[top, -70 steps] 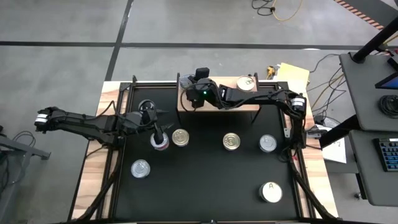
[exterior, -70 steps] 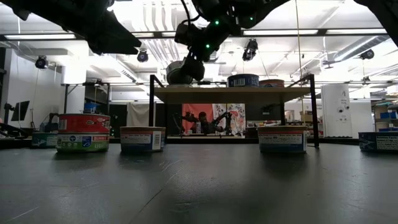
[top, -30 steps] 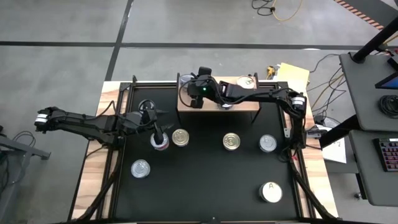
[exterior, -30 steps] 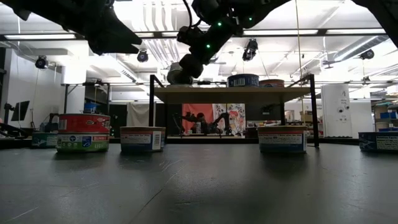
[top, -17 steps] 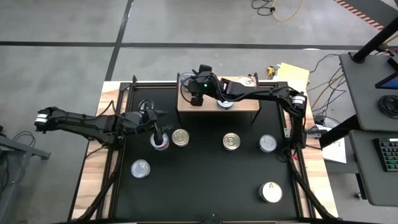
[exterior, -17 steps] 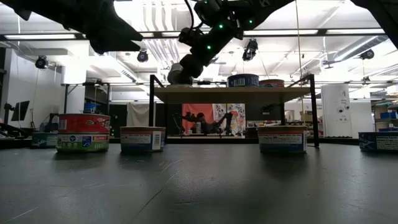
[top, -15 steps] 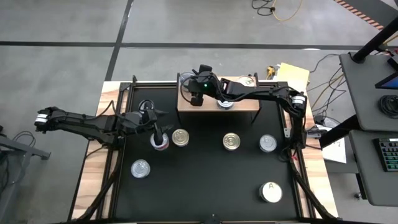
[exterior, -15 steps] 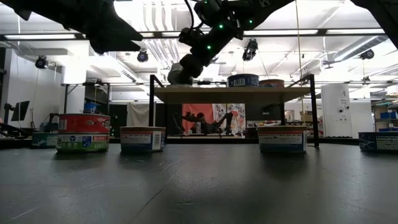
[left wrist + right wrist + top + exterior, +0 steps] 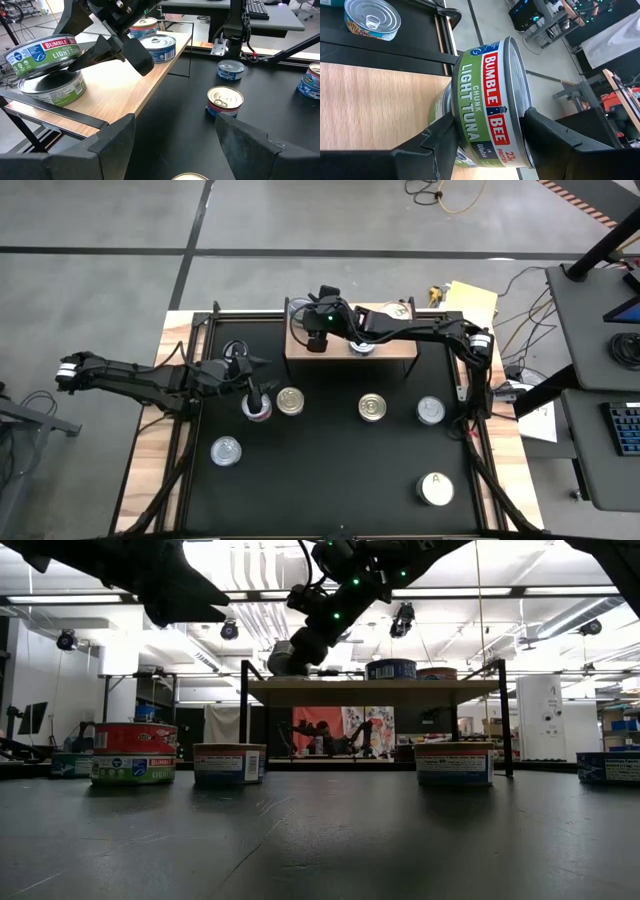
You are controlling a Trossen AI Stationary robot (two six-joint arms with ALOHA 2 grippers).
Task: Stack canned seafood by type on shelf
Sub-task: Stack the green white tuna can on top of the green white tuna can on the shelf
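**Q:** Tuna tin [image 9: 487,102] in your right gripper [image 9: 485,137] — how's it going to behave when you set it down?

**A:** Rigid and dense for its size, I'd say, so you won't crush it. The catch is the slick metal. Your fingers [image 9: 440,142] are clamped across the flat ends of the can, with the green "Light Tuna" label facing out between them: one on the lid, one under the bottom, over the rims. The lid's pull ring isn't a good grab spot.

**Q:** Where is it sitting exactly?

**A:** At the left end of the shelf [image 9: 125,87], right over a second green-label can [image 9: 52,90] that's already on the wood. From the left wrist view it looks tilted and touching that lower can on one side, not seated flat. Metal on metal will probably slide, so level it before you let go.

**Q:** What else is on the shelf?

**A:** A blue-label can [image 9: 159,46] further along, with another tin [image 9: 143,25] behind it. They're apart from your stack.

**Q:** And your left side?

**A:** Left gripper [image 9: 175,145] hangs over the bench [image 9: 270,125], fingers spread with nothing between them, just above the red-label can [image 9: 257,407]. The gold-topped tin [image 9: 290,401] is just beside it. Take the wall there, not the top.
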